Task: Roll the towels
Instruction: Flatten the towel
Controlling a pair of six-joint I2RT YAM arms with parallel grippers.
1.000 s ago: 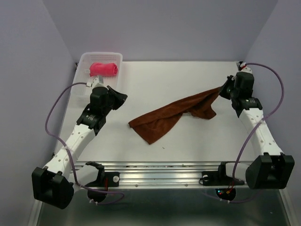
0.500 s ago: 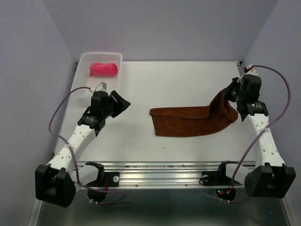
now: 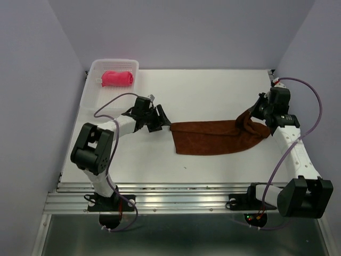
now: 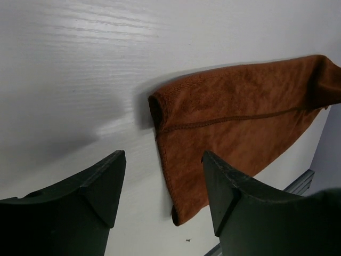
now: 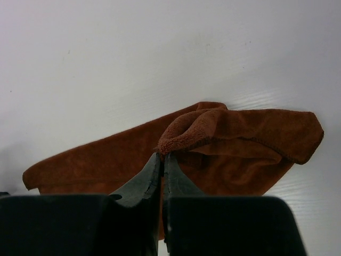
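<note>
Overhead: we log the pink towel (image 3: 117,78), seemingly rolled, in the basket (image 3: 114,62), and the brown towel (image 3: 213,137) flat and unrolled on the table (image 3: 213,90), so one remains. Left wrist: the left gripper (image 4: 162,160) stands apart just beside that towel's end, holding nothing. Right wrist: the right gripper (image 5: 162,158) is clamped on its bunched corner.

We count two towels: one rust-brown towel (image 3: 216,137), lying between the claws with one end just ahead of the left claw (image 3: 164,122) and the other end at the right claw (image 3: 250,113), and one pink-red towel (image 3: 117,78), well apart from the left claw and behind it. We count one translucent white basket (image 3: 96,68), also behind the left claw, and one white surface (image 3: 213,90). The claws number two, each with two fingers (image 4: 101,181), four fingers altogether.
</note>
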